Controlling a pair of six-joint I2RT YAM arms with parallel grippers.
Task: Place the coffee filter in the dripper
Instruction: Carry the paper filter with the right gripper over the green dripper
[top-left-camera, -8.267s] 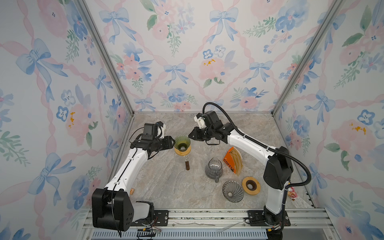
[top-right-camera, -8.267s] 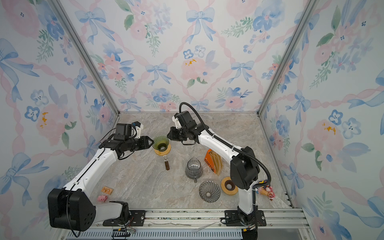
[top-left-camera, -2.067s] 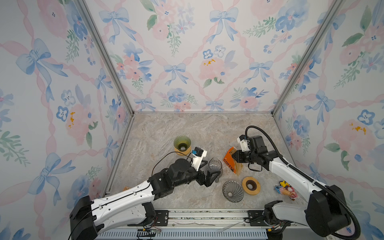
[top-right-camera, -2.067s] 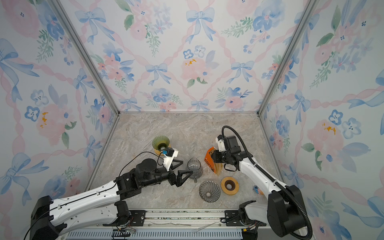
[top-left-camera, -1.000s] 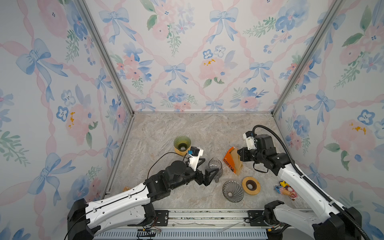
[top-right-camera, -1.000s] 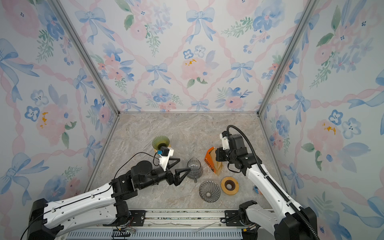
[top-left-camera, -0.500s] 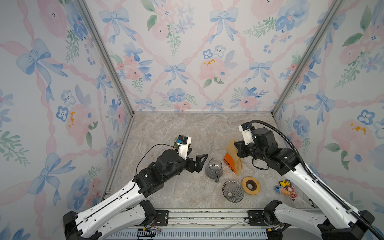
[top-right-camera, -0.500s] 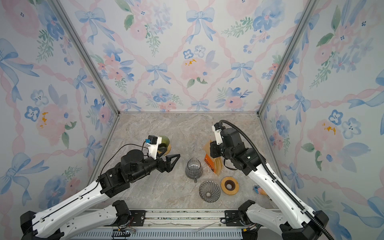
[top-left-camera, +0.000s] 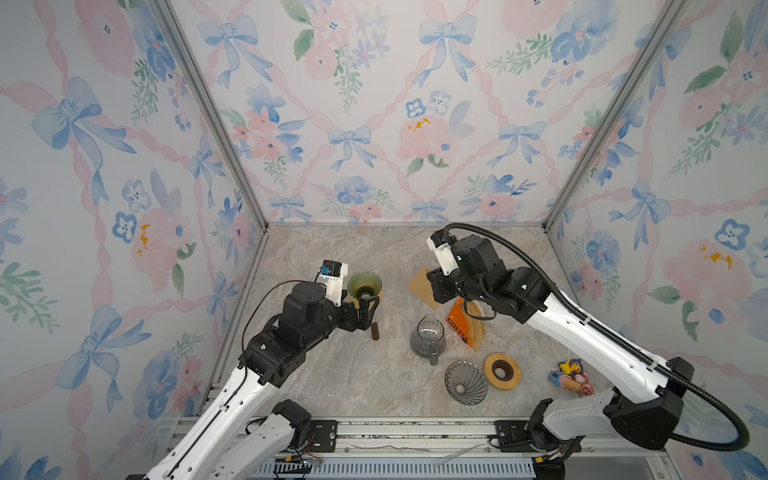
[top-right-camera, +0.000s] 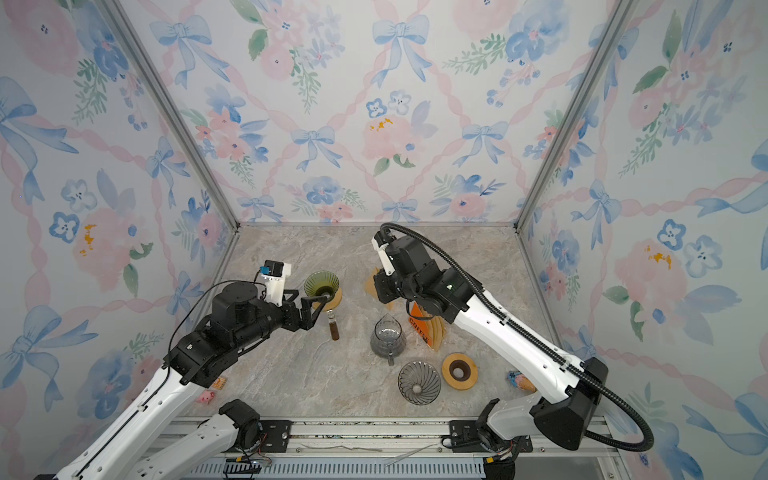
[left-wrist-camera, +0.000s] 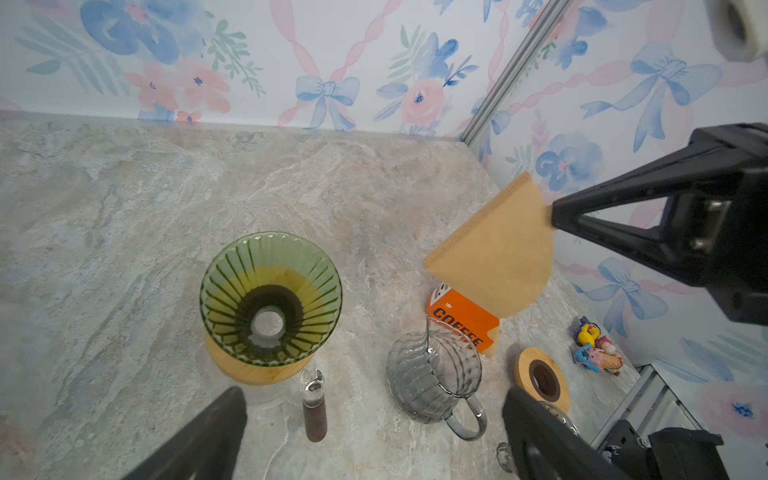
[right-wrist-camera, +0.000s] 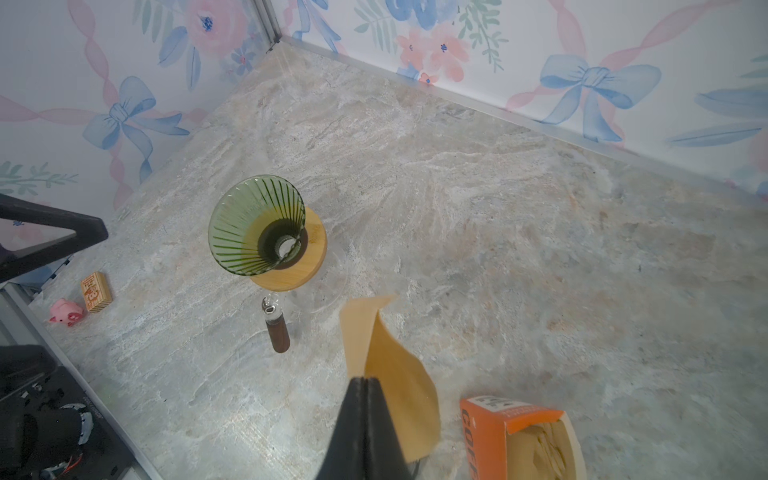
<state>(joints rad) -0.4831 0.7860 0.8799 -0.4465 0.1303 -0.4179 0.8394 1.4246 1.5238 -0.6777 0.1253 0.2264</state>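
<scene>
The left end effector (top-left-camera: 365, 309) is hovering with its jaws spread wide, just at six o'clock of the green ribbed glass dripper (top-left-camera: 364, 284), which is standing upright on the marble-patterned bench (top-left-camera: 316, 249). At three o'clock of the dripper and apart from it, the tan paper cone filter (top-left-camera: 420, 282) is hanging above the bench. The right end effector (right-wrist-camera: 365, 382) is pinching the filter's edge, jaws pressed together on the paper.
</scene>
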